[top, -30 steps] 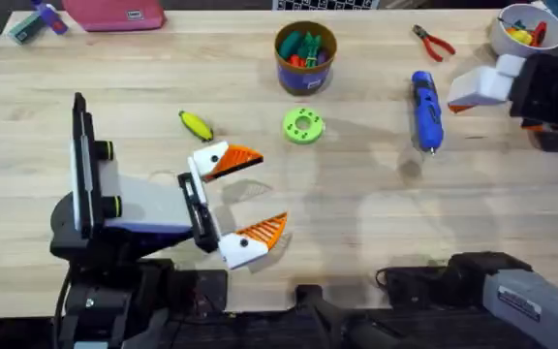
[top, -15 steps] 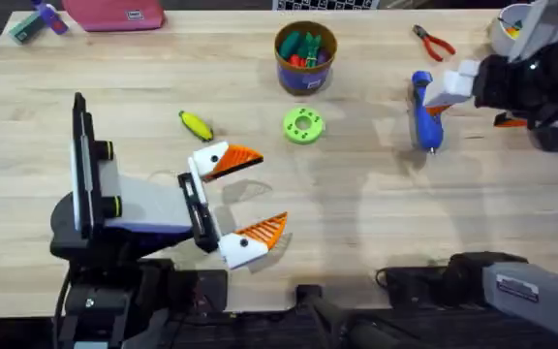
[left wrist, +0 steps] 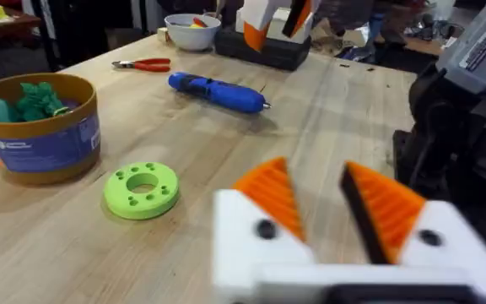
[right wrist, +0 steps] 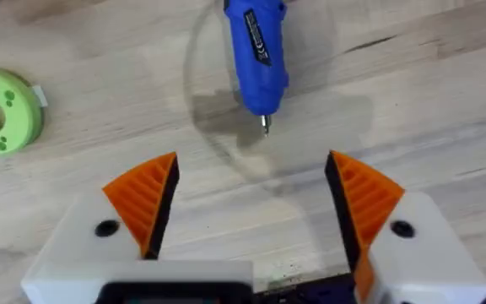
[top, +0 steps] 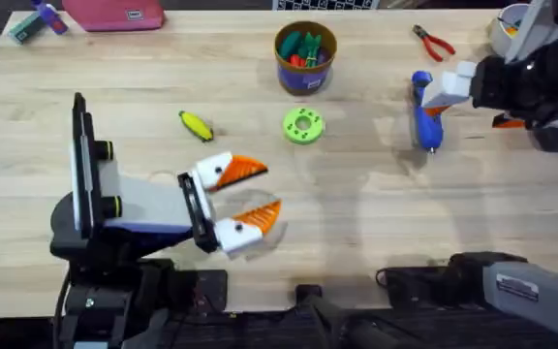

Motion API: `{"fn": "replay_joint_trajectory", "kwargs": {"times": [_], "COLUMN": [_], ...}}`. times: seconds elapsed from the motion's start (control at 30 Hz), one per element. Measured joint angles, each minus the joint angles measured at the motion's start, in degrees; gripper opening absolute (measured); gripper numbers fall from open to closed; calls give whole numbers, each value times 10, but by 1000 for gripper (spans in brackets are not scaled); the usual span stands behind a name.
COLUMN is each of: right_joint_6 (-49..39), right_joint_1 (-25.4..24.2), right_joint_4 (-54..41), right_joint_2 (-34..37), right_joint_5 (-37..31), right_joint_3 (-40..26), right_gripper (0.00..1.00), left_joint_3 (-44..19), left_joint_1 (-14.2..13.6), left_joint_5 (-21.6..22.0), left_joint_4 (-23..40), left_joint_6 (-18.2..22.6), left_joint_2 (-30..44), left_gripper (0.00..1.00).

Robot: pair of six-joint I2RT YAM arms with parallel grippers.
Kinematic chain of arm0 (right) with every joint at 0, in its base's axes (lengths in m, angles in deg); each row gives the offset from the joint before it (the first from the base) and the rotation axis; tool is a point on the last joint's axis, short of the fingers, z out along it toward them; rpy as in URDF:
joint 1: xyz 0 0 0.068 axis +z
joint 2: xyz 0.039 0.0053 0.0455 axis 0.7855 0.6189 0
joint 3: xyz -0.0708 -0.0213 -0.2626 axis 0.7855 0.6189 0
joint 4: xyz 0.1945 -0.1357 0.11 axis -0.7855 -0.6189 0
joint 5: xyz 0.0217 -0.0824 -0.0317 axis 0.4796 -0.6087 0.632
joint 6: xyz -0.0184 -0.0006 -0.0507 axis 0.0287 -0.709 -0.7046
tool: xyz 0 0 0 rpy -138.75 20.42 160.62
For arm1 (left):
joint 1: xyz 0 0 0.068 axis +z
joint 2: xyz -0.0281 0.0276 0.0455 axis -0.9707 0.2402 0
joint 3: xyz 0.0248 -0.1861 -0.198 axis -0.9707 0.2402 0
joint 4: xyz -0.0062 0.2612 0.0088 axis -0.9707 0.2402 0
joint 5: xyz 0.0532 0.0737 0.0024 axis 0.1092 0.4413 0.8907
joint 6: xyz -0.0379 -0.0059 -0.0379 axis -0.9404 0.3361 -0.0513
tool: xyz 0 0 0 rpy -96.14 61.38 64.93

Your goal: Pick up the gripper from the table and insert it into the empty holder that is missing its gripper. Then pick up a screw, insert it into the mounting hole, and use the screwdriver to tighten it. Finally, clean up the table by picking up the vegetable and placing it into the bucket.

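Two arms work over the wooden worktop (top: 356, 213). The left gripper (top: 250, 196) hangs above the front-left part of it, its orange pads a small way apart with nothing between them. Behind it, the yellow vegetable (top: 197, 125) lies on the wood with its long axis slanting from the rear-left to the front-right. Just to the right lies a green disc (top: 304, 126), and behind that, near the rear edge, stands the bucket (top: 305, 58) with green and orange toy pieces inside. Further right, the blue screwdriver (top: 424, 110) lies with its long axis running from the rear edge toward the front edge, the metal tip pointing to the front. The right gripper (right wrist: 251, 207) hovers at its tip end, fingers spread wide and empty. Red pliers (top: 434, 43) lie near the rear edge, and a white bowl (top: 504, 27) with small colourful pieces sits in the rear-right corner.
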Motion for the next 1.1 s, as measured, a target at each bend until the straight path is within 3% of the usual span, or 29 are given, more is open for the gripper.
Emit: {"fn": "replay_joint_trajectory", "kwargs": {"times": [0.1, 0.13, 0.63, 0.93, 1.1], "right_joint_6": [0, 0, -32, -64, -88], "right_joint_1": [0, 0, -3, -46, -48], "right_joint_4": [0, 0, 32, 38, 81], "right_joint_2": [0, 0, 4, 138, 206], "right_joint_5": [0, 0, 0, 0, 0], "right_joint_3": [0, 0, -2, -94, -105], "right_gripper": [994, 994, 992, 994, 994], "left_joint_3": [0, 0, 0, 0, 0], "left_joint_1": [0, 0, 0, 0, 0], "left_joint_5": [0, 0, 0, 0, 0], "left_joint_4": [0, 0, 0, 0, 0], "left_joint_6": [0, 2, 2, 2, 2], "left_joint_2": [0, 0, 0, 0, 0], "left_gripper": [101, 27, 19, 19, 19]}}
